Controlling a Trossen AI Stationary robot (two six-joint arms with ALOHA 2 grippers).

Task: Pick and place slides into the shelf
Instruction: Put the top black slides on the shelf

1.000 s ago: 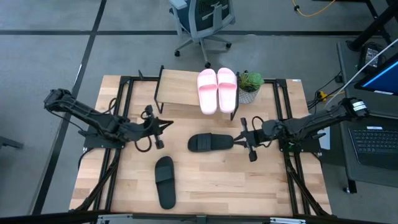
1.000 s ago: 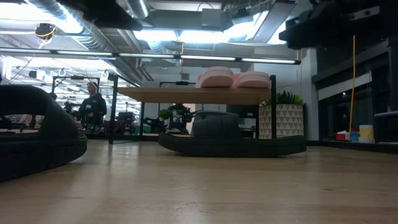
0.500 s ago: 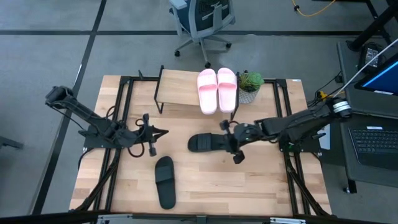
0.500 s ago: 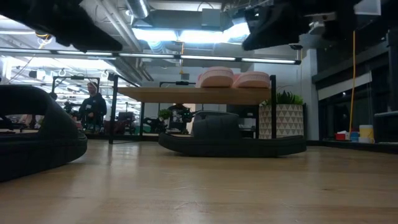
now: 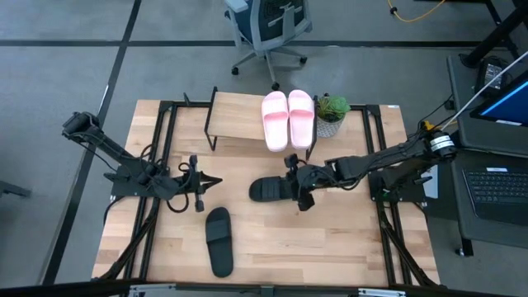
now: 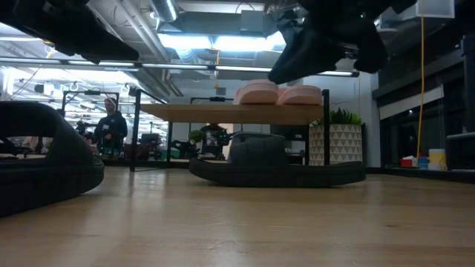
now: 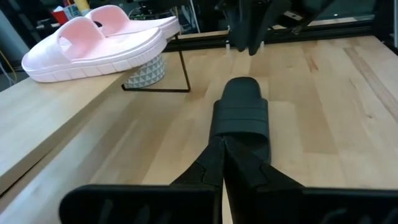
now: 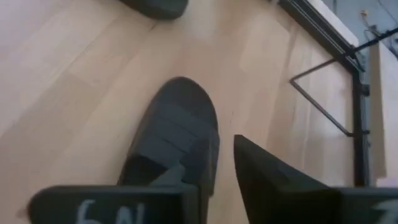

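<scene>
Two pink slides (image 5: 288, 120) sit on the shelf (image 5: 239, 122); right gripper (image 5: 299, 183), fingers spread, hovers over the centre black slide (image 5: 271, 190). At nine o'clock, left gripper (image 5: 200, 182) is pressed together.

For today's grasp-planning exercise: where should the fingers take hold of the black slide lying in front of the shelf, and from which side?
Probably the broad strap of the black slide, from above: it arches over the flat sole lying on the table, leaving one finger room beneath.
</scene>
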